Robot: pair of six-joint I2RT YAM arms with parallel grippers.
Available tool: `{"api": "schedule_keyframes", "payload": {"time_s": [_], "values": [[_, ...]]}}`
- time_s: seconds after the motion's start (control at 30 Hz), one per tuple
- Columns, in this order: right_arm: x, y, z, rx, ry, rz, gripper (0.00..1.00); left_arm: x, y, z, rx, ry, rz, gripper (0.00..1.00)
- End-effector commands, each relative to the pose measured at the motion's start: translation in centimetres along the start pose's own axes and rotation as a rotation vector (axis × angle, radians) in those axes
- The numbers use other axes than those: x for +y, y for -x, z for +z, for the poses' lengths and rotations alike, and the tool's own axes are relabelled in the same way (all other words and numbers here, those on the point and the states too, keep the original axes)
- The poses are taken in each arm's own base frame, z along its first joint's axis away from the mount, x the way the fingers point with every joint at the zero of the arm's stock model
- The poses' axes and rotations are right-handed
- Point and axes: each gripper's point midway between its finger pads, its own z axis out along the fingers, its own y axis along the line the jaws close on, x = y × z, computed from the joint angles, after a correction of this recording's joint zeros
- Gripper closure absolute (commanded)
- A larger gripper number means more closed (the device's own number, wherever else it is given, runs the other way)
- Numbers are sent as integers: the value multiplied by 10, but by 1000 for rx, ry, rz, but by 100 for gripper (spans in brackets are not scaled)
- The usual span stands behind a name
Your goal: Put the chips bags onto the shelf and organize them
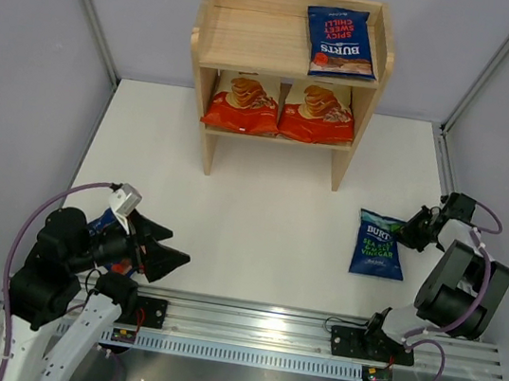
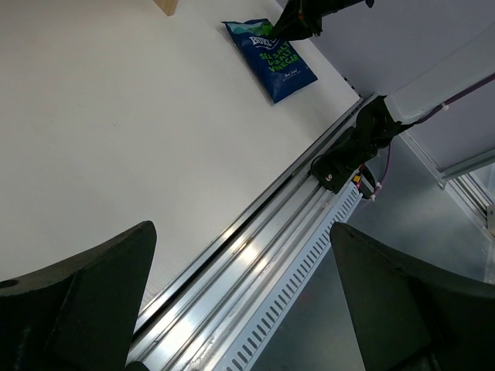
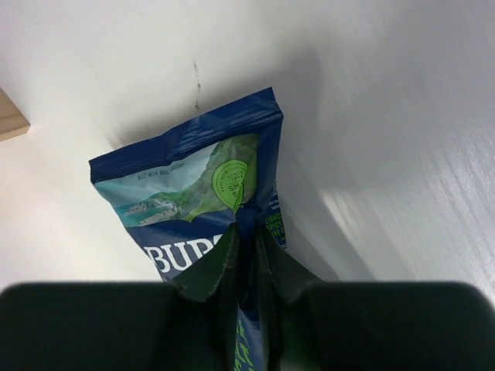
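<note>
Nearest, on the left, the left gripper (image 1: 174,246) hangs wide open, holding nothing. Further in on the right, the right gripper (image 3: 246,239) has its fingers pinched on a fold at the right edge of the green-lettered Burts bag (image 1: 380,245), which lies flat on the table (image 1: 261,211). That grip looks thin, so lift slowly and clear the rim of the shelf (image 1: 253,42) before lowering onto its bare left half. I count four bags: this one, a red Burts bag (image 1: 340,42) up top, and two Cassava bags (image 1: 243,103) (image 1: 318,114) below, all on one shelf
</note>
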Motion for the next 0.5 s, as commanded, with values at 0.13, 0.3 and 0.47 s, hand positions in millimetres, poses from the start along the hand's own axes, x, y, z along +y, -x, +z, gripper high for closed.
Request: {"api": "schedule_keyframes", "payload": {"time_s": [0.13,0.3,0.47], "values": [[39,19,-37,-124,112,-42,92,4,14,11,-33,-3,-9,1],[56,18,-59,-167,159,-17,100,24,14,38,-24,0,-128,1],[80,9,-77,-171,262,87,100,45,-1,71,-10,-25,-264,1]]}}
